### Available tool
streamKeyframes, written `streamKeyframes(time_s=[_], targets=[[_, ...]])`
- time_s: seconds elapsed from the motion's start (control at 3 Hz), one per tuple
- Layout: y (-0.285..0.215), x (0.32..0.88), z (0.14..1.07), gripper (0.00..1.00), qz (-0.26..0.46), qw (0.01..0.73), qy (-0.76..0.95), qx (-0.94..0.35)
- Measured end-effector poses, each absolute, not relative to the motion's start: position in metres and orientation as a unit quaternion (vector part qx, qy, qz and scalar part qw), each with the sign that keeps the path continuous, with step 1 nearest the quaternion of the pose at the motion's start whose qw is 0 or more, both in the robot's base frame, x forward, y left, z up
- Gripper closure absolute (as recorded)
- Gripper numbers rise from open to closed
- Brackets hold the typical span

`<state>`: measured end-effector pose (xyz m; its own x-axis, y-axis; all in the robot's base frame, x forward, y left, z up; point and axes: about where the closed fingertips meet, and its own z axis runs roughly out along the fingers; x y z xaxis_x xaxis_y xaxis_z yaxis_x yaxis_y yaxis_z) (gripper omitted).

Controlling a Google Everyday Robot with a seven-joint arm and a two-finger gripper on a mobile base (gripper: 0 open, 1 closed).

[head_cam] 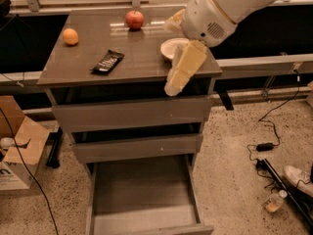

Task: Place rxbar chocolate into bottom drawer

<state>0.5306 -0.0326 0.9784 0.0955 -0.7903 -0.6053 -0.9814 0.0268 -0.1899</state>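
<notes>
Orange: tabletop, 10 o'clock.
Rxbar chocolate: flat on the tabletop, 8 o'clock, well apart from the gripper.
Apple: 12 o'clock.
Bottom drawer: pulled open, 6 o'clock below the top.
Bowl: 3 o'clock.
Gripper: hangs over the front edge, 4 o'clock; it is open and empty.

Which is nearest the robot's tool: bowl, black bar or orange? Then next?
Cream tool: front right of grey cabinet top.
1. White round bowl, just behind it.
2. Flat black snack bar, left.
3. Round orange fruit, far left.
</notes>
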Motion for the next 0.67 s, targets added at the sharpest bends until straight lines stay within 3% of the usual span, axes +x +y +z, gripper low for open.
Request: streamKeyframes(time_s=[0.67], targets=[[-0.014,0.548,0.974,0.0,0.176,0.323,0.644,-0.671]])
